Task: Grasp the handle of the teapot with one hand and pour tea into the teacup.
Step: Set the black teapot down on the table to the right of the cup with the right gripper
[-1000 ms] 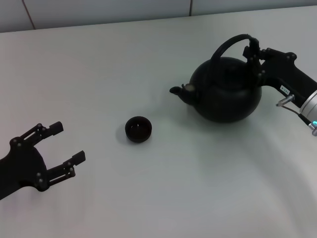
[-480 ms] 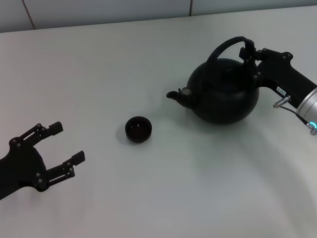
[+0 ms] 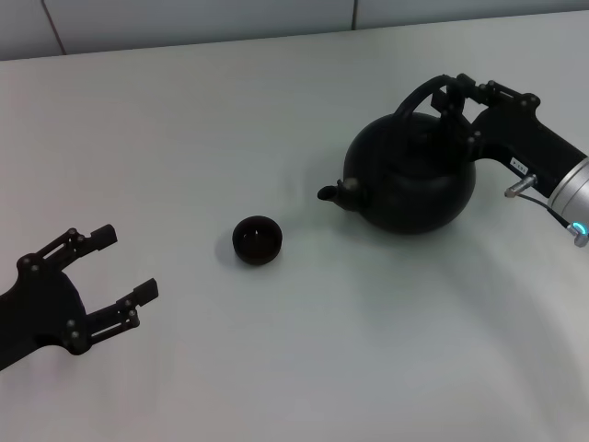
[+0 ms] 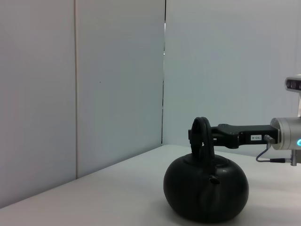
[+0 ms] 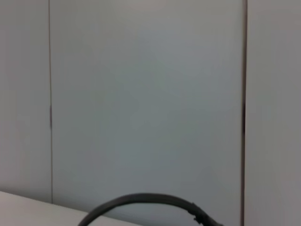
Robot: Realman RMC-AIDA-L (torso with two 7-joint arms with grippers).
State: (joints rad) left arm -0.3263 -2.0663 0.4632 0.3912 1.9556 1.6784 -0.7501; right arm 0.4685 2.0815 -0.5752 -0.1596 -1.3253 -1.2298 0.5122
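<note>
The black teapot (image 3: 410, 184) sits at the right of the white table, spout (image 3: 333, 192) pointing left toward the teacup. Its arched handle (image 3: 416, 95) rises over the lid. My right gripper (image 3: 457, 96) is opening at the top of the handle, arm coming in from the right. The teapot (image 4: 206, 188) and the gripper on its handle (image 4: 201, 134) show in the left wrist view too. The handle's arc (image 5: 141, 201) shows in the right wrist view. The small dark teacup (image 3: 257, 239) stands left of the spout. My left gripper (image 3: 125, 265) is open and idle at the lower left.
The white table (image 3: 276, 110) ends at a pale panelled wall (image 3: 184, 18) behind. A cable (image 3: 543, 198) hangs at my right wrist.
My right gripper has begun to open at the handle, and the teapot has barely moved. The left arm has not moved.
</note>
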